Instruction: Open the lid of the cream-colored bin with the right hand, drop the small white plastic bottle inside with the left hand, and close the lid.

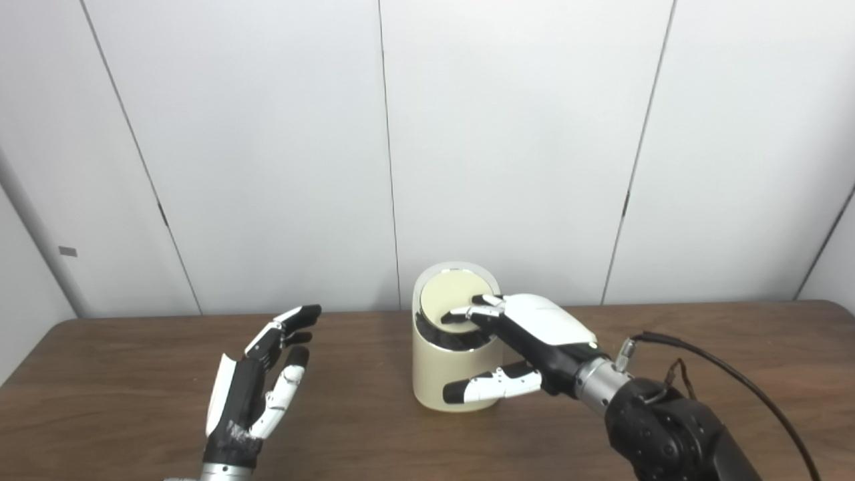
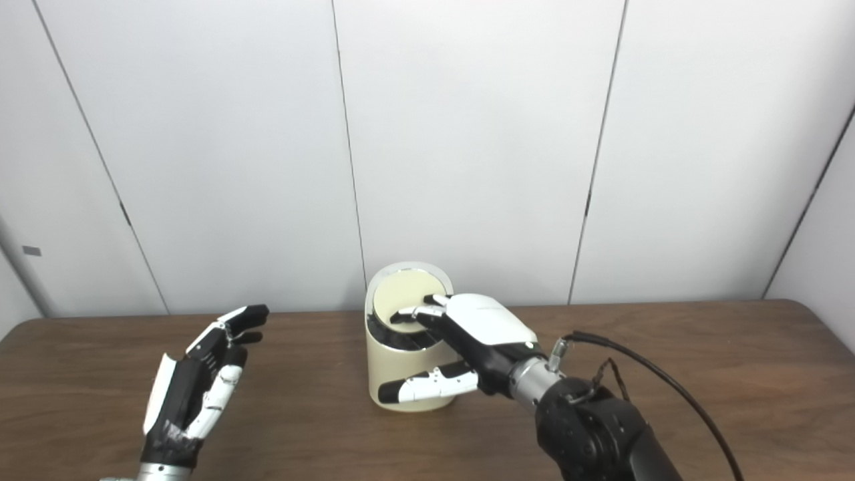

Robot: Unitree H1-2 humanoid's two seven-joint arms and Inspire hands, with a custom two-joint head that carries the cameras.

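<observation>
Right hand point(image 1: 534, 334) is resting fingers on the lid point(image 1: 454, 297), thumb in front of the bin point(image 1: 441, 381); left hand point(image 1: 257, 381) is hovering, spread, empty.

A dark brown wood-grain worktop point(image 1: 374, 427) with rounded far corners fills the lower part of both views and runs up against a wall of plain white panels point(image 1: 267, 153). Thin dark vertical seams point(image 1: 389, 167) divide the panels, some leaning slightly with the camera's perspective. At the far left, a pale rounded corner post point(image 1: 37, 234) carries a small grey rectangular tag point(image 1: 67, 252). The light is soft and even, with a faint sheen on the wood.
</observation>
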